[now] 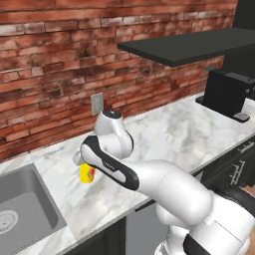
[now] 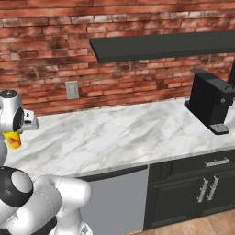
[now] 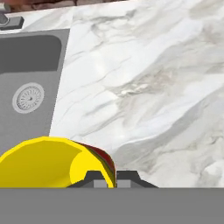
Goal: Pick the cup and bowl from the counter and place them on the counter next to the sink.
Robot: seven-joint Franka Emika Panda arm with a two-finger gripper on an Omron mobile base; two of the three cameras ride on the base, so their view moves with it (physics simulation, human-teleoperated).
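Hand view, cup (image 3: 43, 162) rim pinched between fingers (image 3: 95, 179), above counter (image 3: 153, 87)

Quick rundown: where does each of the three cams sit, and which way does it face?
Left base view: behind-left, facing the counter and sink; arm rises lower right, cup under the hand.
Right base view: behind-right, facing the coffee machine; arm lower left.
Hand view: looks down along the gripper, shut on the cup's rim.
Shared: cup, counter.

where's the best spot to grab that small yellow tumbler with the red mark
By its thin rim wall, from above: the small yellow tumbler is upright with its mouth open. The gripper is shut on that wall, one finger inside and one outside, beside the grey metal sink.
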